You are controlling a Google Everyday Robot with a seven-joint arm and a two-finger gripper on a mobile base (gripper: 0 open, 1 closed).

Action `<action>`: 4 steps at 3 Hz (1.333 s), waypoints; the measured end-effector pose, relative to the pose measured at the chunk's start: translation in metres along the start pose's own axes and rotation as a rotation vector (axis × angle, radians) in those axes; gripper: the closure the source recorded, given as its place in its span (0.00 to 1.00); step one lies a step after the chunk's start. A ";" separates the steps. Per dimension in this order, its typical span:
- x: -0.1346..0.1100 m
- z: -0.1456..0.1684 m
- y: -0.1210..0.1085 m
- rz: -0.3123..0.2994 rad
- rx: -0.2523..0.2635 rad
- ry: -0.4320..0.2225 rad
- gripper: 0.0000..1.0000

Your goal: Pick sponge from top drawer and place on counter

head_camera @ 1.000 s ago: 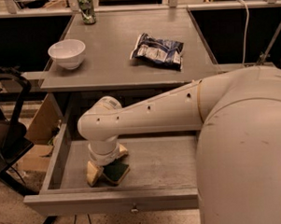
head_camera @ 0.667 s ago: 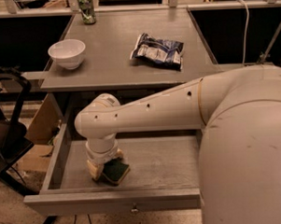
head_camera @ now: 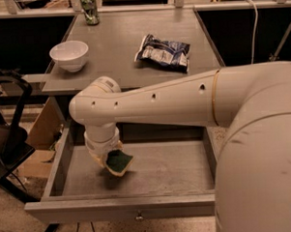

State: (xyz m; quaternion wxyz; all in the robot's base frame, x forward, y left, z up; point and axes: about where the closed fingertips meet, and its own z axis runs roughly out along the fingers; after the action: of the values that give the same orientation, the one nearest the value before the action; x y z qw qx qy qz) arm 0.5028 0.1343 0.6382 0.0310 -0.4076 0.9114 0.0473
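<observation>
The top drawer (head_camera: 120,208) is pulled open below the counter (head_camera: 118,51), with a small knob (head_camera: 139,217) on its front panel. My gripper (head_camera: 107,156) points down into the left half of the drawer, hanging from the white arm that crosses the view. It is shut on the sponge (head_camera: 120,161), which has a dark green face over yellow foam. The sponge is tilted and held a little above the drawer floor, with its shadow below it.
On the counter sit a white bowl (head_camera: 69,55) at the left, a blue-and-white snack bag (head_camera: 163,52) at the centre right, and a green can (head_camera: 89,9) at the back. A black chair (head_camera: 6,138) and a cardboard box (head_camera: 40,137) stand left of the drawer.
The gripper has risen with the sponge, which lay on the drawer floor before and now hangs tilted above it. The arm's wrist has moved up slightly.
</observation>
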 end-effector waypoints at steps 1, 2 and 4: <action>-0.032 -0.078 -0.007 -0.113 0.047 -0.048 1.00; -0.060 -0.148 -0.009 -0.214 0.077 -0.094 1.00; -0.101 -0.224 -0.053 -0.230 0.027 -0.173 1.00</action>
State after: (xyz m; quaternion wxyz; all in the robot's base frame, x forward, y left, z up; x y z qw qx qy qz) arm 0.6051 0.1491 0.8671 0.1204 -0.5031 0.8532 0.0663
